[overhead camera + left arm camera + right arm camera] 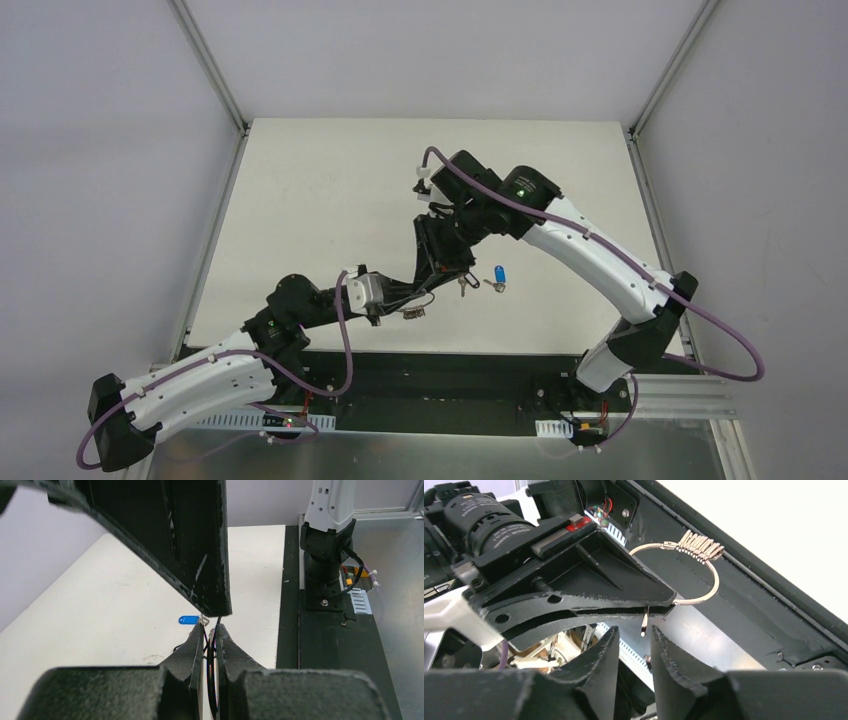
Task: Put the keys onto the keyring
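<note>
left fingers [634, 592] clamped on thin silver wire keyring [714, 580], right fingers [599, 655] slightly parted at its loose end, blue-headed key [499, 273] lying on white bench [300, 200]

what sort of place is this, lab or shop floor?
Likely a lab test cell: white table, aluminium frame posts, blank grey walls, left arm and right arm bolted to a black base plate.

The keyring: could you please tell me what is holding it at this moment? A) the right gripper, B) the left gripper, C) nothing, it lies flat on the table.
B: in the right wrist view the left gripper, shut, pinches the wire of the keyring, while the right gripper stands open just below.
</note>
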Controlling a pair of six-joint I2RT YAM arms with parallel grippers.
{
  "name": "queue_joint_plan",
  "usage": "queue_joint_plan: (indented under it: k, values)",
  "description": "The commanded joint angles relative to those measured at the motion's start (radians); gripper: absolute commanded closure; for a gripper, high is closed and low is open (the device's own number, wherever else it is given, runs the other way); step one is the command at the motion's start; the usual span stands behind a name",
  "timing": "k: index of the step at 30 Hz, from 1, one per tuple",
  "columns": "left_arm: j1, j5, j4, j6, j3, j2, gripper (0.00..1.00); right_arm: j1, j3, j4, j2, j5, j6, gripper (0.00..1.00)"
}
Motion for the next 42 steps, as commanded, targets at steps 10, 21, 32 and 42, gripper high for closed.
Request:
queue_joint_plan:
  k: [10, 21, 32, 42]
  values:
    - [-0.006, -0.085, 0.054, -0.056, 0.033, 0.032, 1.0, -0.003, -0.147, 0.212, -0.33, 0.551, -0.099, 0.54]
    - [-0.006, -0.253, 0.068, -0.159, 0.036, 0.003, 1.0, -0.141, -0.524, 0.569, -0.582, 0.541, -0.022, 0.36]
    - [-0.006, -0.307, 0.028, -0.241, 0.055, 0.051, 1.0, -0.102, -0.925, 0.837, -0.794, 0.39, -0.007, 0.31]
    - [-0.006, -0.35, 0.012, -0.251, 0.099, 0.114, 1.0, -0.067, -0.794, 0.786, -0.722, 0.314, -0.005, 0.34]
